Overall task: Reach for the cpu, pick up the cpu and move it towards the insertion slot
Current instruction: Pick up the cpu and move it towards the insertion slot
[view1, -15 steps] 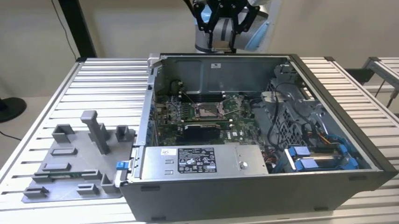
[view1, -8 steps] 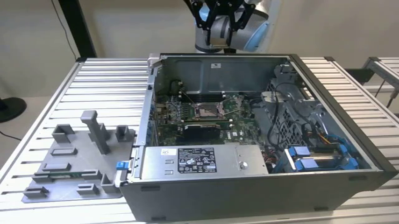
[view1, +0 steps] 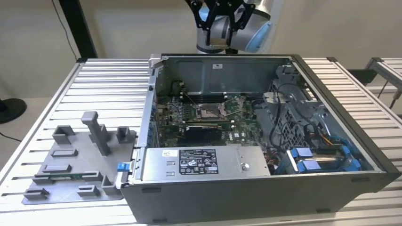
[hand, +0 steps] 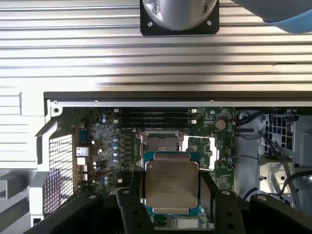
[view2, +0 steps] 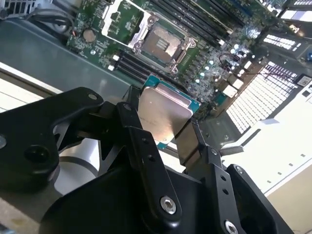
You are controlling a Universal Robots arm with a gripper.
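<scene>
The cpu (hand: 171, 183) is a flat square chip with a silvery face and a green rim, held between my gripper's black fingers (hand: 136, 187). The gripper (hand: 171, 189) is shut on its two opposite edges. In the second wrist view the cpu (view2: 163, 114) hangs high above the motherboard, in the same gripper (view2: 161, 129). The insertion slot (hand: 162, 143) is a square silver-framed socket with its lid open, lying below and slightly ahead of the chip; it also shows in the second wrist view (view2: 163, 45). In the exterior view the gripper (view1: 221, 12) is high above the open computer case, near its back wall, and the slot (view1: 209, 111) lies mid-board.
The open case (view1: 150, 94) has tall metal walls around the board. A power supply (view1: 201, 162) fills its front, and cables and a blue drive cage (view1: 320, 157) its right side. A grey tray (view1: 69, 169) with a green memory stick (view1: 60, 176) lies on the slatted table to the left.
</scene>
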